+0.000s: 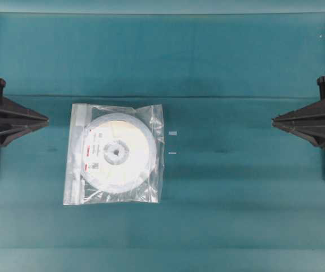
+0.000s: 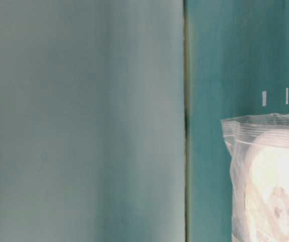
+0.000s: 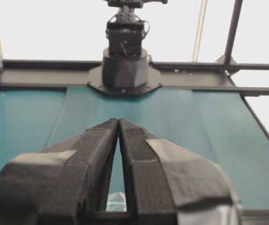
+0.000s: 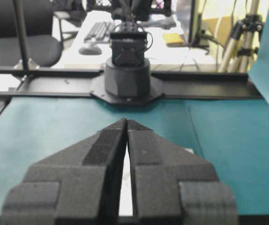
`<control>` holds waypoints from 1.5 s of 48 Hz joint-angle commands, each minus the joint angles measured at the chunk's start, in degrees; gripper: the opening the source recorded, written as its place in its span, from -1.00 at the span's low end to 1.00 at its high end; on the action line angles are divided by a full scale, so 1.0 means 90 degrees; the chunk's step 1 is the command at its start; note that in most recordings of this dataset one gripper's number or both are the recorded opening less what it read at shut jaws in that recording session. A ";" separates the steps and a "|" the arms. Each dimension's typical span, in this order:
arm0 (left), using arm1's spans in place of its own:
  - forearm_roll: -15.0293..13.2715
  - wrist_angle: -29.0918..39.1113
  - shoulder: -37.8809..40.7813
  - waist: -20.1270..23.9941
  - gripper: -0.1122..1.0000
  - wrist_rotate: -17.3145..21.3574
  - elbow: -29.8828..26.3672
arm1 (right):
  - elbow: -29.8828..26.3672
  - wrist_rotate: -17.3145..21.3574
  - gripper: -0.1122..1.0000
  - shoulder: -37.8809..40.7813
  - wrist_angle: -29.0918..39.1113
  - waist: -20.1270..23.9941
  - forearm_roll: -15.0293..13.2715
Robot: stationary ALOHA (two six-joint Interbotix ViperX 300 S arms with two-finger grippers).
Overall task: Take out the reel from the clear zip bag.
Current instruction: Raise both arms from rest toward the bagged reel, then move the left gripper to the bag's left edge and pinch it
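**A:** What did the reel [image 1: 117,151] look like from your seat?

**B:** I saw a flat white disc with a cream face, a grey spoked hub at the middle and small red-and-white print toward 9 o'clock. It lay fully inside the bag [image 1: 115,153], which was clear, crinkled, roughly square, with its whitish zip strip along the 9 o'clock edge in the overhead view. The bag rested flat on the teal table [image 1: 236,187], left of centre.

**A:** And against the grippers?

**B:** The left gripper [image 1: 45,120] sat at about 10 o'clock from the bag, near it but not touching. The right gripper [image 1: 275,120] was well apart, out toward 3 o'clock. I saw both with fingertips pressed together, clenched on nothing.

**A:** Anything you couldn't read?

**B:** Plenty. The overhead view cut both arms off at the frame edges. The table-level view showed only one corner of the bag and part of the reel, blurred. From the left wrist, I caught just a sliver of bag between the finger bases. The label text was too small to read. Two small white marks [image 1: 172,143] lay just right of the bag.
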 commanded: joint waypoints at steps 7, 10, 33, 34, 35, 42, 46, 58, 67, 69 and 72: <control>0.0078 -0.0039 0.0049 -0.0107 -0.79 -0.1602 -0.0342 | -0.0361 0.0537 -0.80 0.0205 0.0078 0.0049 0.0938; 0.0127 0.0020 0.0049 -0.0098 -0.87 -0.2119 -0.0332 | -0.0400 0.0742 -0.80 0.0293 0.0117 0.0059 0.1162; 0.0137 0.1006 0.0439 0.0566 -0.88 -0.5684 0.0352 | -0.1084 0.2334 -0.80 0.2246 0.0098 0.0029 0.2217; 0.0137 0.1045 0.0469 0.0586 -0.88 -0.5820 0.0410 | -0.1123 0.2383 -0.80 0.2354 0.0098 0.0029 0.2217; 0.0127 0.1064 0.0498 0.0596 -0.88 -0.5869 0.0459 | -0.1162 0.2422 -0.80 0.2461 0.0098 0.0029 0.2217; 0.0127 0.1523 0.0781 0.0596 -0.88 -0.6035 0.0684 | -0.1533 0.2715 -0.80 0.3125 0.0049 -0.0020 0.2227; 0.0127 0.1719 0.1035 0.0596 -0.88 -0.6094 0.0791 | -0.1670 0.2832 -0.80 0.3369 0.0020 -0.0059 0.2256; 0.0127 0.1660 0.1807 0.0654 -0.88 -0.6484 0.1230 | -0.1787 0.3047 -0.80 0.3672 -0.0107 -0.0166 0.2402; 0.0137 0.0811 0.1895 0.0654 -0.88 -0.6494 0.1504 | -0.1777 0.3135 -0.78 0.3701 -0.0098 -0.0166 0.2422; 0.0137 0.0654 0.1904 0.0654 -0.88 -0.6494 0.1562 | -0.1777 0.3154 -0.75 0.3721 -0.0098 -0.0176 0.2422; 0.0137 0.0420 0.1914 0.0654 -0.85 -0.6494 0.1670 | -0.1787 0.3154 -0.69 0.3750 -0.0098 -0.0176 0.2422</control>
